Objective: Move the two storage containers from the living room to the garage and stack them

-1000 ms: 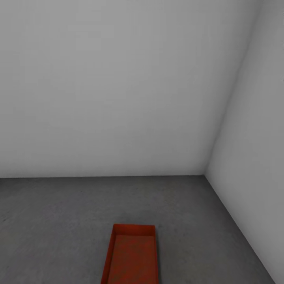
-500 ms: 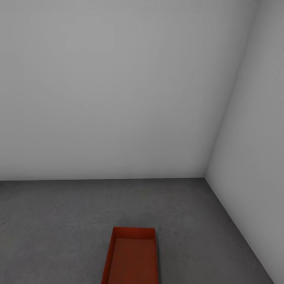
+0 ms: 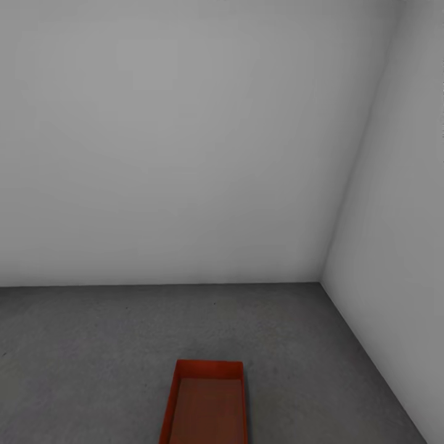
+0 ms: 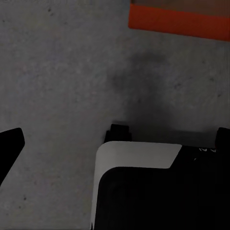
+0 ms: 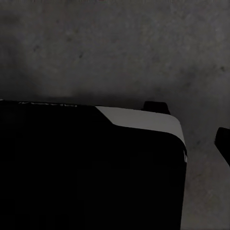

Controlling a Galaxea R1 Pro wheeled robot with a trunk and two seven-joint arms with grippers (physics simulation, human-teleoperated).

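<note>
Near the garage corner, we've tilted the head view up slightly, one storage container (image 3: 206, 404) sits on the floor (image 3: 92, 345); end effector states unclear, second container's still needed.

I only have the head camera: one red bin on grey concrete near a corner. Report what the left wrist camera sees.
Observer: A bin's bright orange wall, with bare floor between it and the robot's black-and-white base.
Operator: Describe that strip of floor.
Observer: A soft dark shadow lies on it, between the bin and the base.
Operator: Now give me the right wrist camera.
Observer: It looks down on speckled concrete beside a rounded corner of the base.
</note>
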